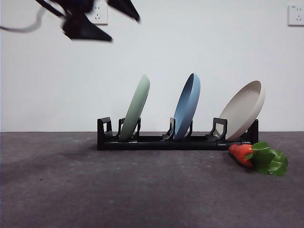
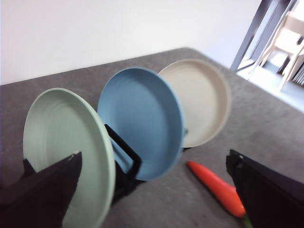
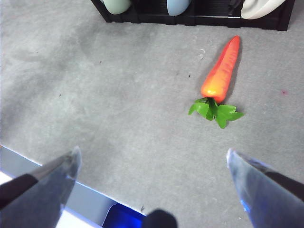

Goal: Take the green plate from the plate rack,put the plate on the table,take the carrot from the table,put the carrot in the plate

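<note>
Right up close to the front camera is the dark grey table [image 1: 71,190], rough and flat. High at the left, the left gripper [image 1: 97,21] hangs in the air above the plate rack [image 1: 161,141], with its jaws wide apart and nothing in them. Below it, the green plate [image 1: 135,107] stands on its edge in the left slot of the long black rack, leaning to the right. Next comes the blue plate [image 1: 187,105] in the middle slot, then the beige plate [image 1: 244,114] in the right slot, leaning more. On the table just beside the rack's right end lies the carrot [image 1: 242,153], with its green leaves pointing away from the rack. The right gripper [image 3: 152,173] waits above bare table near the carrot, jaws wide apart too, holding nothing.
</note>
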You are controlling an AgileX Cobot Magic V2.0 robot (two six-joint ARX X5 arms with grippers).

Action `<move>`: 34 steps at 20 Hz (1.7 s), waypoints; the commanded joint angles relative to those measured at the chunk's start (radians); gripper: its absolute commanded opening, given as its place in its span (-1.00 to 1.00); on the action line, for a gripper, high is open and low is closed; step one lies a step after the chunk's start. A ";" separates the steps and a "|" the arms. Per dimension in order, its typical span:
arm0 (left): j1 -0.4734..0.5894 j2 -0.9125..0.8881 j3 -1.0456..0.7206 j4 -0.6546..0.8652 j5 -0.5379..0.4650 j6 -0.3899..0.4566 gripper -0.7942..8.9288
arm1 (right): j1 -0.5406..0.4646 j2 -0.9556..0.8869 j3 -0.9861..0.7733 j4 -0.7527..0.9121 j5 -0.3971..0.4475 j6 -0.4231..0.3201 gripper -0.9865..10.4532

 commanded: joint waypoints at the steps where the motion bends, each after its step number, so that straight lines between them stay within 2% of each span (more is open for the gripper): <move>1: -0.017 0.114 0.042 0.062 -0.017 0.051 0.37 | 0.002 0.000 0.004 0.005 -0.001 -0.003 0.27; 5: -0.028 0.253 0.056 0.177 -0.084 0.059 0.37 | 0.002 0.000 0.004 -0.001 -0.001 0.000 0.27; 10: -0.029 0.351 0.056 0.186 -0.108 0.090 0.35 | 0.002 0.000 0.004 -0.008 -0.001 0.000 0.27; 14: -0.037 0.365 0.056 0.188 -0.108 0.093 -0.47 | 0.002 0.000 0.004 -0.008 -0.001 0.000 0.27; 15: -0.037 0.365 0.056 0.192 -0.108 0.092 -0.60 | 0.002 0.000 0.004 -0.008 -0.001 0.000 0.27; 17: -0.036 0.365 0.056 0.192 -0.107 0.092 -0.73 | 0.002 0.000 0.004 -0.008 -0.001 0.000 0.27; 20: -0.036 0.365 0.056 0.190 -0.106 0.092 -0.74 | 0.002 0.000 0.004 -0.008 -0.001 0.000 0.27; 22: -0.036 0.365 0.056 0.190 -0.105 0.092 -0.86 | 0.002 0.000 0.004 -0.008 -0.001 0.000 0.27; 29: -0.034 0.364 0.056 0.218 -0.071 0.079 -0.85 | 0.002 0.000 0.004 -0.008 -0.001 0.000 0.27; 34: -0.021 0.344 0.056 0.283 -0.021 -0.007 -0.85 | 0.002 0.000 0.004 -0.009 -0.001 -0.001 0.27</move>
